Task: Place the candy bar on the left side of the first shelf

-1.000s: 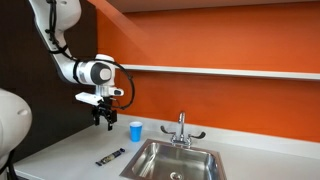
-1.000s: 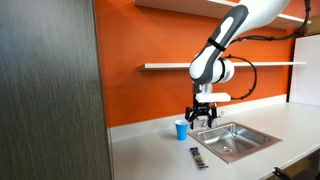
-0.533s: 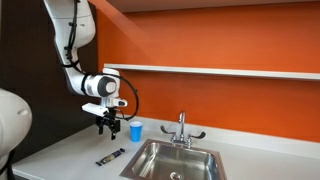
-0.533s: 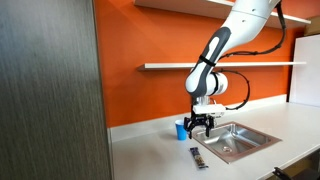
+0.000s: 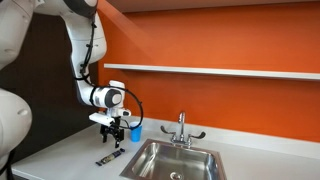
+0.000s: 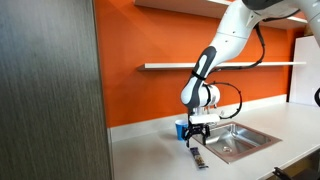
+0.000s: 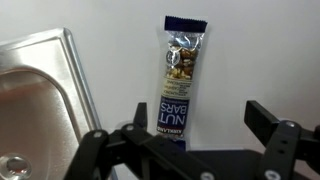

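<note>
The candy bar (image 7: 180, 85), a slim dark-blue wrapper with a lighter middle, lies flat on the white countertop; it also shows in both exterior views (image 5: 110, 157) (image 6: 197, 157). My gripper (image 7: 200, 125) is open and empty, hovering just above the bar, whose near end lies by the left finger. In the exterior views the gripper (image 5: 117, 141) (image 6: 195, 140) points down over the bar. The first shelf (image 5: 220, 71) (image 6: 165, 66) is a thin white ledge on the orange wall, high above.
A steel sink (image 5: 178, 160) (image 6: 232, 140) (image 7: 40, 95) with a faucet (image 5: 181, 128) lies beside the bar. A small blue cup (image 5: 135, 130) (image 6: 181, 129) stands behind the gripper. A dark tall cabinet (image 6: 50, 90) fills one side.
The arm has come down and toward the candy bar, from level with the blue cup's top to just above the bar. The jaws stay open. The bar has not moved.
</note>
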Controlling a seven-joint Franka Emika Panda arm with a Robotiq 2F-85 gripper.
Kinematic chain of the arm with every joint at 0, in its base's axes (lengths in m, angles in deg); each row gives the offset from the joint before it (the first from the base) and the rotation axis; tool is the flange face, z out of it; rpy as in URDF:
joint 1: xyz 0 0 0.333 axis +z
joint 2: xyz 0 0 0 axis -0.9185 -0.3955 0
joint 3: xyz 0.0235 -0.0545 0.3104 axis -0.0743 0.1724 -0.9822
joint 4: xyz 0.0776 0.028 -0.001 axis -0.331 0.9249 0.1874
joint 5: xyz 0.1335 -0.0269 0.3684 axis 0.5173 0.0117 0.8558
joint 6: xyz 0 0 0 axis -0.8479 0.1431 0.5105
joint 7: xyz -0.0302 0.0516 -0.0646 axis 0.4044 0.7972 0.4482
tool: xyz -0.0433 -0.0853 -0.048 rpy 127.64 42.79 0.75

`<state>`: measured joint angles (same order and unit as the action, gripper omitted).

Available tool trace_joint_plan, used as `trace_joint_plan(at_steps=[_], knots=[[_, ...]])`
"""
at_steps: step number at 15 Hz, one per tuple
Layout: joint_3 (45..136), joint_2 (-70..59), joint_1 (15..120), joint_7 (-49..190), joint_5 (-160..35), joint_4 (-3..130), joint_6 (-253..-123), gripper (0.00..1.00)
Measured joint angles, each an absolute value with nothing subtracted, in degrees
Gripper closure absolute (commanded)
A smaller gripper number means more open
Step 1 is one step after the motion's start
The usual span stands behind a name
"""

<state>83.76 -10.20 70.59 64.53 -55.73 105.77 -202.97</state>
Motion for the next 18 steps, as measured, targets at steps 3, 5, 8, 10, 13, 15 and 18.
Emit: trace_joint_plan(at_steps=[3,5,8,10,13,15,18], knots=[[83.9,-13.7,70.5,65.0,-55.3,103.5,-203.0,0.0],[84.2,-15.2,70.5,65.0,-55.1,102.7,-203.0,0.0],[84.3,-16.6,70.3,65.0,-54.9,102.1,-203.0,0.0],[84.3,-17.2,70.2,65.0,-54.8,102.0,-203.0,0.0],[84.3,-17.9,70.2,65.0,-54.3,102.0,-203.0,0.0],[84.3,-18.2,70.2,65.0,-54.0,102.0,-203.0,0.0],[84.3,-18.4,70.2,65.0,-53.8,102.0,-203.0,0.0]])
